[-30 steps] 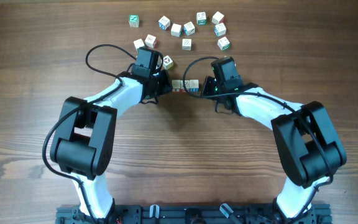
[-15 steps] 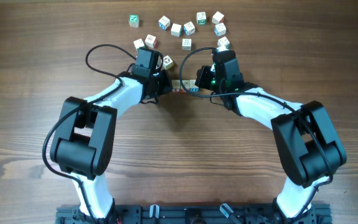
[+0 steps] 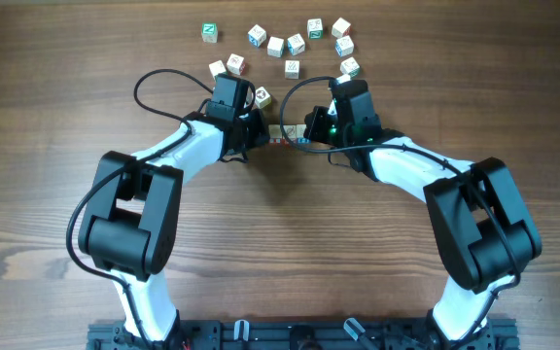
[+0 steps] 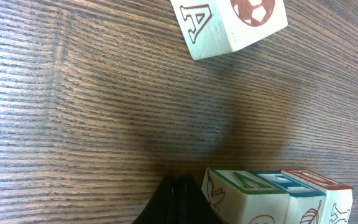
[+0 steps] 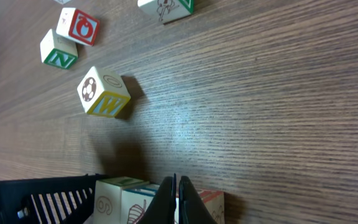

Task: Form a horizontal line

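The horizontal line (image 3: 287, 137) is a short row of white lettered cubes lying between my two grippers. In the left wrist view the row (image 4: 272, 198) sits at the lower right, its green-marked end cube touching my left gripper (image 4: 179, 200), whose fingers are shut and empty. In the right wrist view the row (image 5: 124, 200) lies behind my right gripper (image 5: 178, 200), which is shut, empty and covers the row's right end. In the overhead view the left gripper (image 3: 254, 129) is at the row's left end and the right gripper (image 3: 311, 127) at its right end.
Several loose white cubes (image 3: 296, 43) lie scattered along the far side of the wooden table. One cube with an A and a ball (image 4: 229, 22) lies just beyond the left gripper. A W cube (image 5: 104, 94) and an N cube (image 5: 58, 51) lie beyond the right gripper.
My right gripper has moved a little left and away from me, closer over the right end of the row. The left arm has stayed still.
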